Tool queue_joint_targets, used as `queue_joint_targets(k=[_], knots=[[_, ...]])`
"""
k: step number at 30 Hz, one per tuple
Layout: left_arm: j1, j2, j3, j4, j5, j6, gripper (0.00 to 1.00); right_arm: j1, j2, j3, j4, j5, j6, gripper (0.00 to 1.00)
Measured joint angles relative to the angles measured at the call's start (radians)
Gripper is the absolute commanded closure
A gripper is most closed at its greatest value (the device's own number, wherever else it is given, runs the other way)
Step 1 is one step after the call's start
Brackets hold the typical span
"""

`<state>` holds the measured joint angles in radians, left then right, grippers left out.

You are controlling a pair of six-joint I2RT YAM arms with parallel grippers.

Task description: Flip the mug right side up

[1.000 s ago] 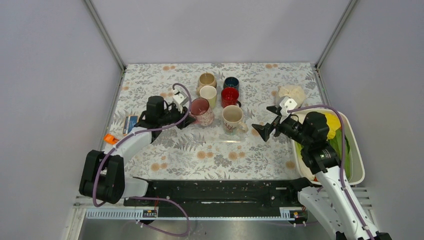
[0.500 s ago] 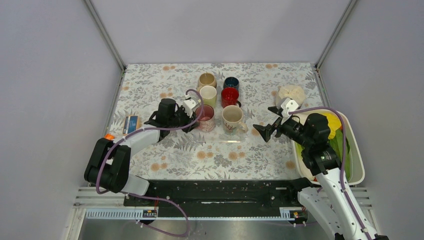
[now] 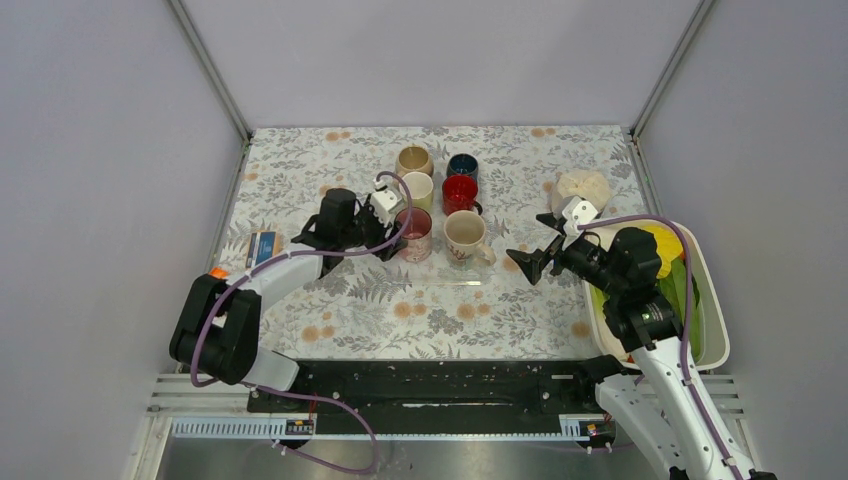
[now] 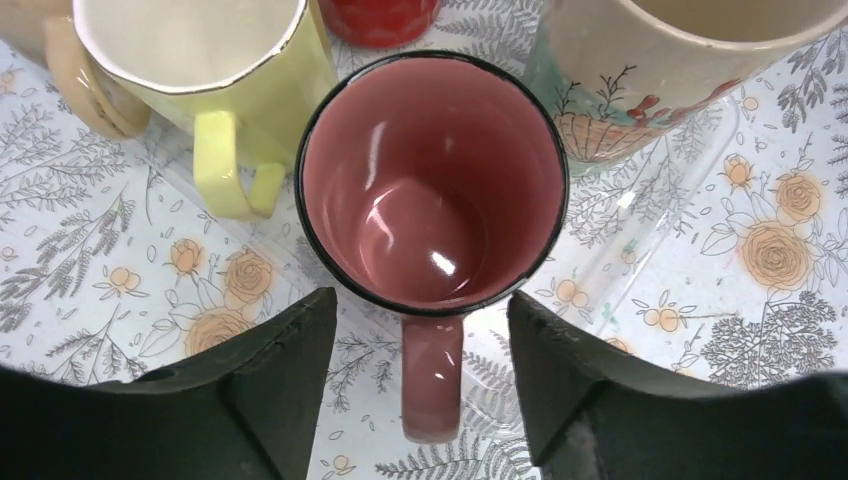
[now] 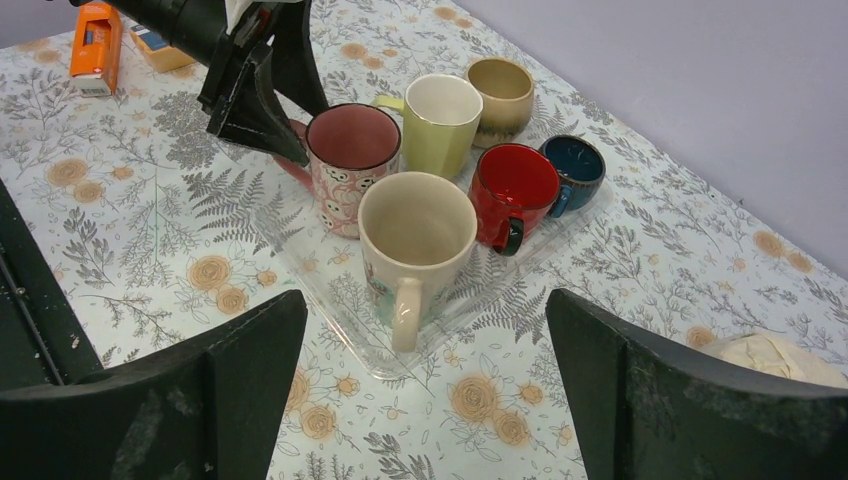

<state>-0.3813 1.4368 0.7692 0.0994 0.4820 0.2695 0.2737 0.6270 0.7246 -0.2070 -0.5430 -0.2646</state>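
Observation:
The pink mug (image 3: pixel 413 232) stands upright, mouth up, on the clear tray (image 3: pixel 462 283), its handle (image 4: pixel 432 380) pointing at my left gripper (image 4: pixel 422 302). That gripper is open: its jaws stand either side of the handle with a gap on both sides and touch nothing. In the right wrist view the pink mug (image 5: pixel 352 162) shows an owl pattern, with the left gripper (image 5: pixel 268 130) just behind it. My right gripper (image 5: pixel 425 297) hangs wide open above the tray's near corner, to the right of the mugs, its jaws holding nothing.
A cream mug (image 3: pixel 465 236), a yellow-green mug (image 3: pixel 416 188), a red mug (image 3: pixel 460 192), a blue mug (image 3: pixel 462 165) and a tan mug (image 3: pixel 413 159) crowd the tray. A white tub (image 3: pixel 714 305) sits far right, a crumpled cloth (image 3: pixel 582 185) behind it, small boxes (image 3: pixel 260 246) left.
The left gripper has swung the pink mug from tilted to upright and set it on the tray. Its jaws have come apart off the handle. The right arm has stayed put.

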Motion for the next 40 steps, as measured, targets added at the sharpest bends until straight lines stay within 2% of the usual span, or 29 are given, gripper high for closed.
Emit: queue_joint_targets(k=[2, 3, 9, 14, 17, 21, 29, 34, 40], knots=[[0.0, -0.001, 0.003, 0.008, -0.001, 0.003, 0.03, 0.0, 0.0, 0.0, 0.0, 0.0, -0.001, 0.01], [0.0, -0.002, 0.003, 0.006, -0.001, 0.001, 0.01, 0.0, 0.0, 0.0, 0.0, 0.0, -0.002, 0.01], [0.0, -0.065, 0.003, -0.042, 0.0, 0.012, 0.01, 0.0, 0.001, 0.007, -0.025, 0.004, -0.02, 0.01], [0.012, -0.282, 0.002, -0.124, 0.009, 0.03, 0.01, 0.0, 0.008, 0.067, -0.104, 0.032, -0.047, 0.01], [0.041, -0.423, 0.006, -0.182, 0.02, 0.03, 0.01, 0.0, 0.0, 0.109, -0.155, 0.093, -0.052, 0.01], [0.106, -0.541, 0.055, -0.313, 0.015, 0.018, 0.01, 0.0, -0.042, 0.161, -0.222, 0.261, -0.019, 0.01], [0.231, -0.763, 0.074, -0.516, -0.121, -0.011, 0.01, -0.002, -0.215, 0.333, -0.379, 0.584, 0.035, 0.01], [0.268, -0.922, 0.102, -0.639, -0.142, -0.005, 0.01, -0.002, -0.355, 0.389, -0.454, 0.667, 0.042, 0.01], [0.299, -1.082, 0.106, -0.701, -0.174, -0.017, 0.01, -0.002, -0.481, 0.389, -0.581, 0.655, 0.044, 0.01]])
